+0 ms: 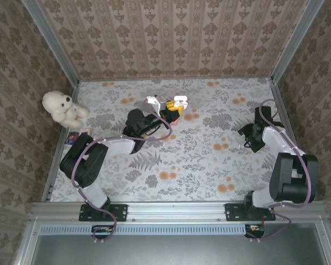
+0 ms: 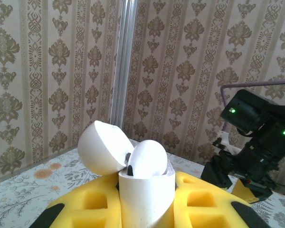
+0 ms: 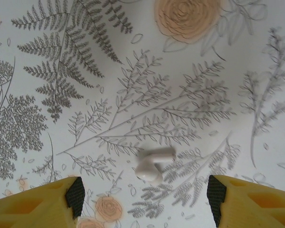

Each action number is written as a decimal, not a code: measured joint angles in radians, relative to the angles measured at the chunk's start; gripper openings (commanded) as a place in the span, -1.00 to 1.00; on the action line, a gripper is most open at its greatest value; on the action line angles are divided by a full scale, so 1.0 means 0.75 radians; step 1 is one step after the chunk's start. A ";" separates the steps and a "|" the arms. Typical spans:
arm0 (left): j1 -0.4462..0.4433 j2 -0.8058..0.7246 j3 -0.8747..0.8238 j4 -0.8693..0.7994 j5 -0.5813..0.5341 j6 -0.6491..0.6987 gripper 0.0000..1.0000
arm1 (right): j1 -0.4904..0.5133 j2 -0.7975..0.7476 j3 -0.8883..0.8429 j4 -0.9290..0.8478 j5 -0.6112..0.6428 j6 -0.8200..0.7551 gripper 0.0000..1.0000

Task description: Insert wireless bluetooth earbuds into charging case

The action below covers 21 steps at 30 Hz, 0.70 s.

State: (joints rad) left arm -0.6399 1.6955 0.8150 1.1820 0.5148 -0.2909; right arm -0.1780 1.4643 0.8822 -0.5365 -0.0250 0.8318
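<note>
Top view: left end effector (image 1: 172, 110) is clamping the charging case (image 1: 180, 100) at far-centre of the worktop (image 1: 198, 160), lid open. Right end effector (image 1: 247, 135) is hanging low over the right side, well apart from the case. So the case is sitting left + a bit far of it.

Left wrist: yellow fingers (image 2: 92, 206) are squeezing the case body from both sides, w/ the case standing upright and the lid (image 2: 102, 147) tipped back. Seated bud (image 2: 149, 159), white, is sitting in one slot, rounded head poking above the rim. Other slot: can't tell, it's hiding behind that bud. Right arm (image 2: 254, 137) is showing in the bkgd on the right.

Right wrist: this is the relation that matters. Loose bud (image 3: 154, 161) is lying flat on the worktop btw the two spread fingers of the right end effector (image 3: 146, 197), just ahead of the tips, touching neither. Its long axis is running approx finger-to-finger, w/ the stem toward one finger and the bulb toward the other. Right end effector is clearly the nearer one; left is busy w/ the case. IMO closing as-is would be pinching it end-on along the stem, so it's prob needing a wrist turn to get the pads onto its sides. Bud is looking glossy white, short stem, fat round head, tiny vs the finger gap. Likely slippery + easy to flick.
</note>
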 measured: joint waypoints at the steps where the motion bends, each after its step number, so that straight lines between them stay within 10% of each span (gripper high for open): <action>1: -0.003 -0.012 -0.005 -0.012 0.000 0.006 -1.00 | 0.000 0.030 0.005 0.021 -0.007 -0.011 0.41; 21: -0.064 -0.123 -0.074 -0.134 -0.017 0.096 -1.00 | 0.124 0.218 0.006 0.157 -0.050 -0.009 0.30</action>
State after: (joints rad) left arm -0.6880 1.6035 0.7597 1.0817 0.5022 -0.2192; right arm -0.0849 1.6276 0.8864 -0.4187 -0.0624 0.8249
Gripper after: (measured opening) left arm 0.198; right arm 0.654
